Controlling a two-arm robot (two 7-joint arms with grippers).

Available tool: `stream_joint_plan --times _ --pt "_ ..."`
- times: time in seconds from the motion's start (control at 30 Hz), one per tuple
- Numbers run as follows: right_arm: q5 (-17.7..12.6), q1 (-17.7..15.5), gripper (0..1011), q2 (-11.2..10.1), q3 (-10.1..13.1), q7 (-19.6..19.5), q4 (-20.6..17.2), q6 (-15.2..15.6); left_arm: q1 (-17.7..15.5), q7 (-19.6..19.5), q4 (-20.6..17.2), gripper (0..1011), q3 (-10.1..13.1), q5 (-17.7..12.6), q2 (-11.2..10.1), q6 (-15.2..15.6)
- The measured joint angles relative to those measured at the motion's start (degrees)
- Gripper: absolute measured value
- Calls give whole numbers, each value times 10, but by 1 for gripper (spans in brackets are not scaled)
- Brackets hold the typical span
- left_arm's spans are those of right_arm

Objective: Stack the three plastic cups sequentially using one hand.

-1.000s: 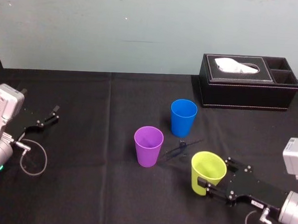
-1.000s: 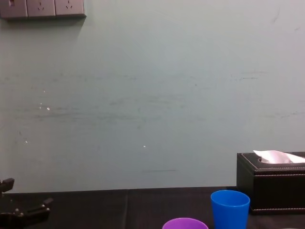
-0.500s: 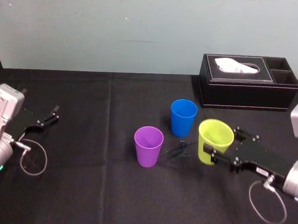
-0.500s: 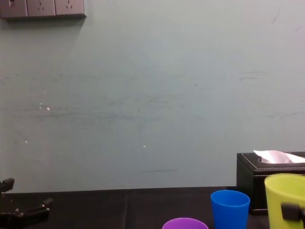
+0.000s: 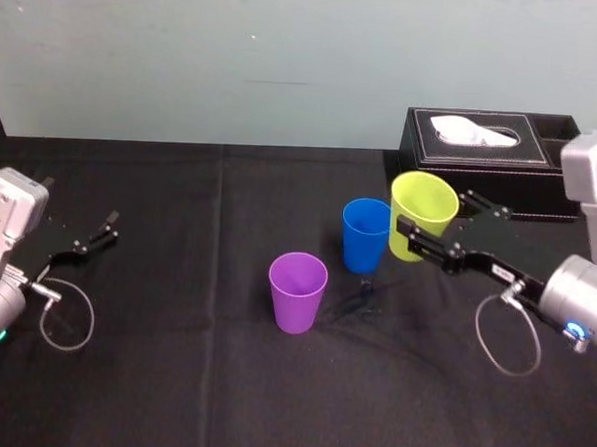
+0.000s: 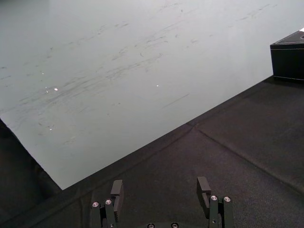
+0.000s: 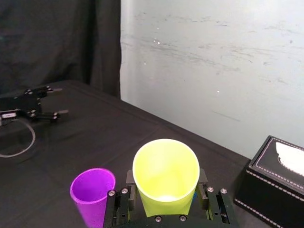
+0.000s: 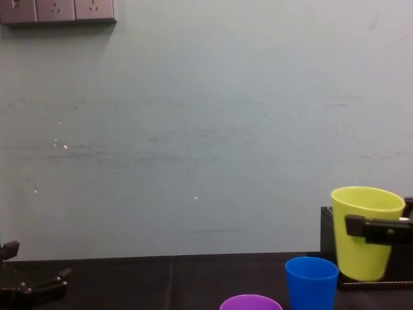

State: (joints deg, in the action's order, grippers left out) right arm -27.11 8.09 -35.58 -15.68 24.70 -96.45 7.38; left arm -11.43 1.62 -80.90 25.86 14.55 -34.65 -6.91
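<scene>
My right gripper [image 5: 431, 226] is shut on the yellow-green cup [image 5: 422, 215], one finger on each side of its wall, and holds it upright in the air. In the right wrist view the yellow-green cup [image 7: 166, 175] stands between the two fingers [image 7: 129, 184]. It hangs just right of the blue cup [image 5: 365, 234] and higher than it, as the chest view shows with the yellow-green cup [image 8: 366, 229] above the blue cup [image 8: 312, 281]. The purple cup [image 5: 297, 292] stands alone on the black cloth, nearer me and to the left. My left gripper [image 5: 107, 227] rests open at the far left.
A black leather tissue box [image 5: 497, 164] stands at the back right, close behind the raised cup. A looped cable [image 5: 68, 315] lies by the left arm. A black cloth [image 5: 190, 378] covers the table, and a pale wall stands behind it.
The right gripper has carried the yellow-green cup up off the front right of the table and back toward the blue cup. The left arm has not moved.
</scene>
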Motion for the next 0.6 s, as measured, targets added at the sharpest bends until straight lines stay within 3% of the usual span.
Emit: stream_joint_plan --times 0.3,0.6 --pt "23 56 734 34 -28 -7 42 17 0 0 0 1010 0 0 0 0" --pt "41 89 735 59 -46 -12 73 24 0 0 0 1010 0 0 0 0"
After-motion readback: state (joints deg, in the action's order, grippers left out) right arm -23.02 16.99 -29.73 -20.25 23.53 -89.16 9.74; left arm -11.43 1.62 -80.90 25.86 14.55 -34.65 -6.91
